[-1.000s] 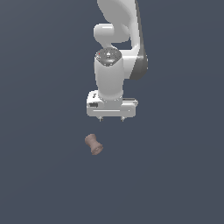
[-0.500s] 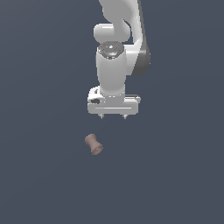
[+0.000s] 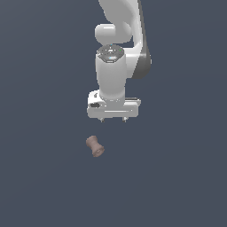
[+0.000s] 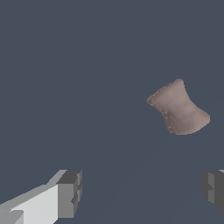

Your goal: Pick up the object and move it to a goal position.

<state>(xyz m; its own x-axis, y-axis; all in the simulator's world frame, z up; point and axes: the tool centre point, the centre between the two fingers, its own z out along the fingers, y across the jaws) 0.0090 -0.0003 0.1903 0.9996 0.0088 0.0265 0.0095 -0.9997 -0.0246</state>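
Note:
The object [image 3: 95,146] is a small pinkish-brown spool with a narrow waist and flared ends, lying tilted on the dark grey floor. My white gripper [image 3: 113,119] hangs above it and a little toward the exterior view's right, not touching it. Its jaws are spread wide and hold nothing. In the wrist view the object [image 4: 178,108] lies ahead of the gripper [image 4: 142,189], off the line between the two grey fingertips [image 4: 70,192], nearer the finger at the picture's edge [image 4: 213,187].
Only the plain dark grey floor [image 3: 40,177] shows around the object and arm. No other objects, containers or goal marker are in view.
The gripper has stayed in nearly the same place. The object has not moved. The jaws stay open.

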